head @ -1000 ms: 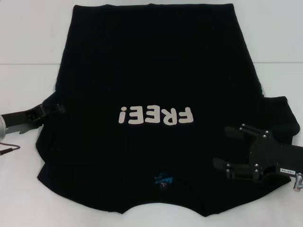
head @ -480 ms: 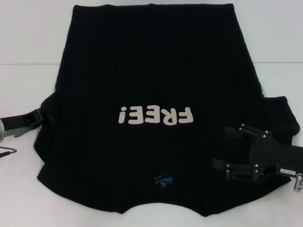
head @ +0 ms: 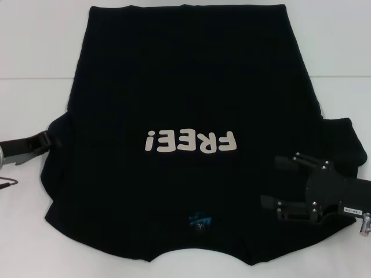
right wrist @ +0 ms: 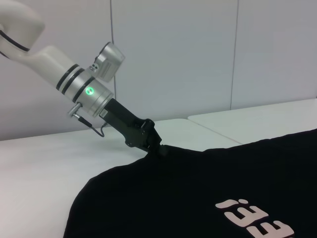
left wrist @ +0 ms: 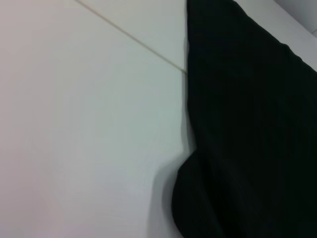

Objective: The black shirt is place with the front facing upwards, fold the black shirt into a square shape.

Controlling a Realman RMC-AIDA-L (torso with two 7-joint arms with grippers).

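Since 1 second ago the left gripper (head: 47, 141) has slid outward, from over the sleeve to the very edge of the cloth, while the right one has barely shifted.

The black shirt (head: 191, 104) lies flat on the white table (head: 35, 58), front up, collar and blue neck label (head: 200, 220) toward the robot, so the "FREE!" lettering (head: 191, 141) reads upside down in the head view. Both sleeves still stick out, so no fold looks made yet.

At the shirt's left sleeve, the left gripper sits with its tip touching the fabric edge; the right wrist view shows it angled down onto the hem there, probably to pull that sleeve outward and spread it flat. Whether its jaws are pinching cloth or just pressed together, I cannot tell.

Over the right sleeve, the right gripper (head: 272, 182) hovers with its 2 fingers spread wide, pointing inward across the shirt and gripping nothing, likely waiting while the left one works on its sleeve alone.
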